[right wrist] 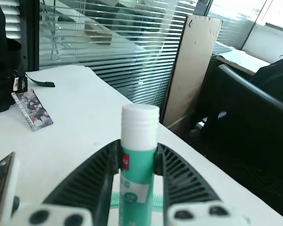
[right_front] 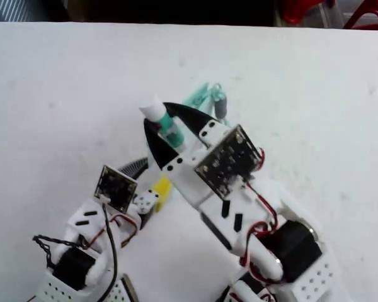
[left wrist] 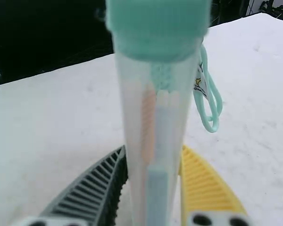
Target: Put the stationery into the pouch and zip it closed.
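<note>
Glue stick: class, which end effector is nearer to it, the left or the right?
Right. The right end effector is shut on the glue stick; the left end effector sits apart from it, gripping the pouch.

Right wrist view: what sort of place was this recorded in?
Most likely an office or lab workroom. Beyond the white table run slatted blinds, what looks like a dark office chair stands beside it, and a second desk with papers sits farther back.

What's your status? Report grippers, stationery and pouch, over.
Left gripper shut on pouch, gray and yellow fingers flanking it. Right gripper shut on glue stick. Glue stick not yet in pouch; zip state unclear. No obstacle seen.
</note>
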